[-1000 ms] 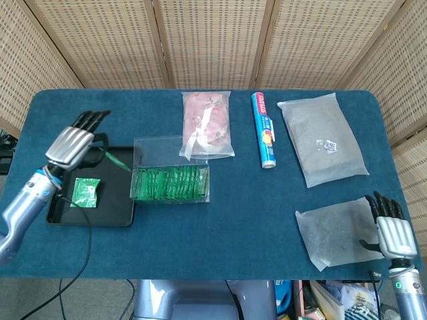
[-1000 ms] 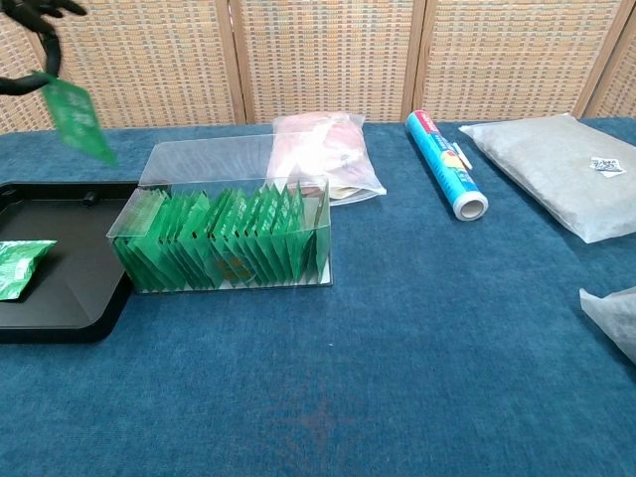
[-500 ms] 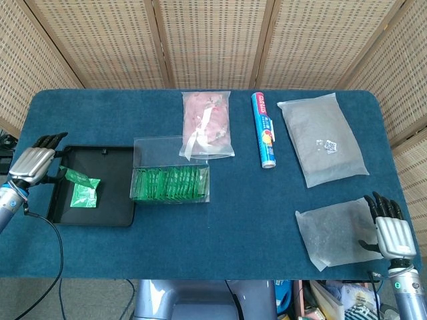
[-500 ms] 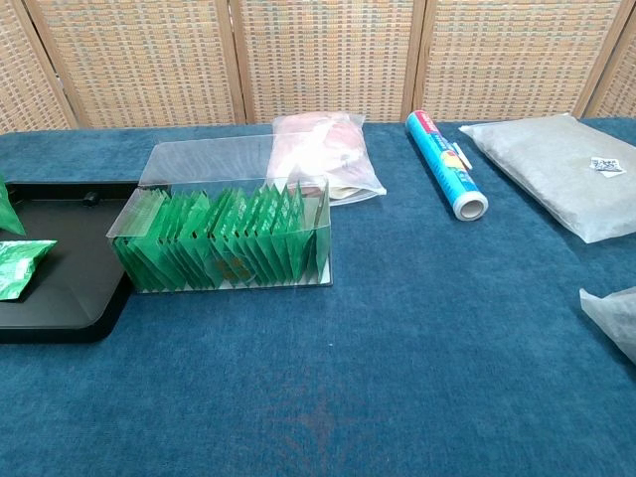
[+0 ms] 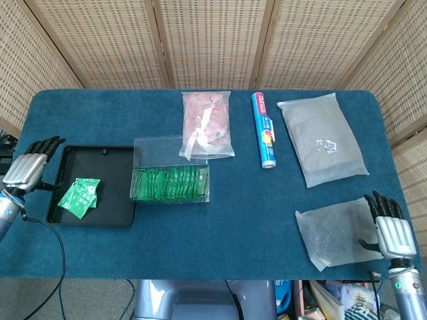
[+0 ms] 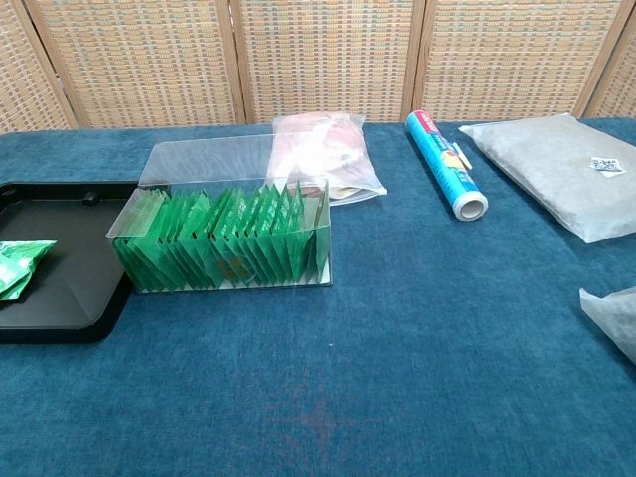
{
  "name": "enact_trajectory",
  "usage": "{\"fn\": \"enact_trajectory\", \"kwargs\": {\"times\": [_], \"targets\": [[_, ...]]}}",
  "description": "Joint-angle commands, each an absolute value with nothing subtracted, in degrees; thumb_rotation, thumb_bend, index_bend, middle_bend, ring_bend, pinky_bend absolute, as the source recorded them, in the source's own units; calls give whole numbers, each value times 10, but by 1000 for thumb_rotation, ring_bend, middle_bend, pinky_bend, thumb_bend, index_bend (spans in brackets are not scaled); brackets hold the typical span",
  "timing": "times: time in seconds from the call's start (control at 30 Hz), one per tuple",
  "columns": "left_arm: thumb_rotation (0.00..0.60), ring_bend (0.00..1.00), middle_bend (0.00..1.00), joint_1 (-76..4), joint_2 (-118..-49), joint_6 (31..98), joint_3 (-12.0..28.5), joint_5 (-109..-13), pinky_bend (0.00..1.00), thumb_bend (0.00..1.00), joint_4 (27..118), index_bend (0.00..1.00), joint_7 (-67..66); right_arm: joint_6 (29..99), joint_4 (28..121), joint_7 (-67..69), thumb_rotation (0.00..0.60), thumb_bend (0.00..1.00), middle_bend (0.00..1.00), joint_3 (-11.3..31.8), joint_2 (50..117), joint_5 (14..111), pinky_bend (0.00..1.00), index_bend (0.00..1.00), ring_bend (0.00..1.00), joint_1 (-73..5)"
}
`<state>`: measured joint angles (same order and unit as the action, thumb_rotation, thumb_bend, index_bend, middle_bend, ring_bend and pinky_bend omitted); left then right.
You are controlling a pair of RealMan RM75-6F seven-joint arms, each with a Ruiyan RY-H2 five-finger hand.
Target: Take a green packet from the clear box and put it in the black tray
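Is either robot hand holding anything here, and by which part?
Nothing is held. The left robot hand is empty beside the black tray; the right robot hand only hovers by a translucent bag.

Green packets [image 5: 79,197], seemingly two overlapped, lie in the black tray [image 5: 107,213]; left robot hand [image 5: 27,170] beside it.

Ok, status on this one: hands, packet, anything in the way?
Left hand empty, beside the black tray. Right hand idle by a clear bag. Green packets lying in the tray. Nothing in the way.
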<state>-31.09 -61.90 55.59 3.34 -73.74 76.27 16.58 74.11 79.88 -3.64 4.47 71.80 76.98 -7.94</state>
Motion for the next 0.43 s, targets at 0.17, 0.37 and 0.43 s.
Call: {"fn": "enact_trajectory", "kwargs": {"times": [0.17,0.37,0.43], "targets": [[600,0,0,-186,-655,810,44,-757,0,227,868,0,25,787,787,-17,600,0,0,48,724,805,0,0,0,-74],[600,0,0,-157,-668,834,31,-757,0,227,910,0,-35,830,760,-1,600,0,0,49,737,838,0,0,0,-70],[600,0,0,-157,-663,824,30,-757,0,227,916,0,-41,833,758,0,600,0,0,49,738,841,0,0,0,-69]]}}
